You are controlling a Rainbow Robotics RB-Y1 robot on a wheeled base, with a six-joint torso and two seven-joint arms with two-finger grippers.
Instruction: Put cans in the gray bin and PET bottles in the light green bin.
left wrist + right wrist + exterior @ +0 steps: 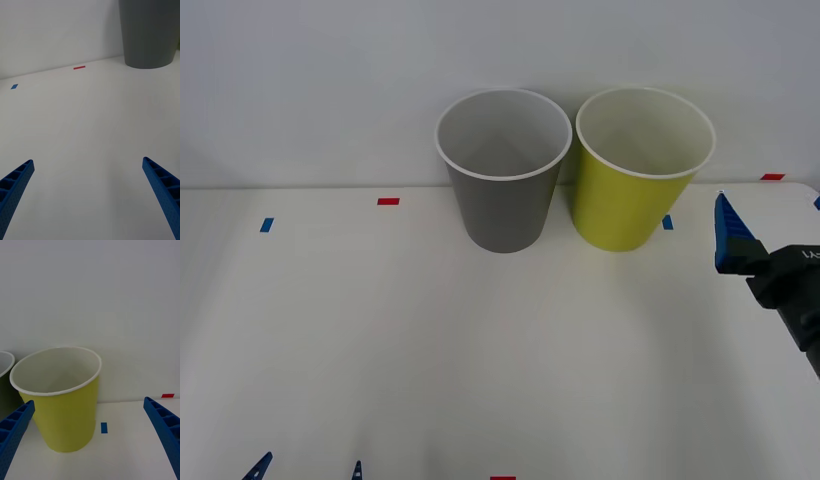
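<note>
My right gripper (pixel 90 438) is hanging spread wide with nothing between its fingers, above the right side of the table (pixel 380 340). My left gripper (pixel 88 198) is sitting low at the near edge, also splayed open and carrying nothing.

Looking out from the right gripper, the light green bin (pixel 62 401) is standing upright just ahead and a little toward my left side, with a blue tape mark (pixel 104 427) on the tabletop beside its base. Its pale inside is looking bare as far as I can see down.

Beyond it, touching or nearly touching rim to rim, the gray bin (pixel 502 170) is standing well ahead of my left gripper. I cannot tell what lies at its bottom.

No can or bottle is lying on the tabletop around either gripper, so I'm judging the sorting is finished or nothing is waiting.
</note>
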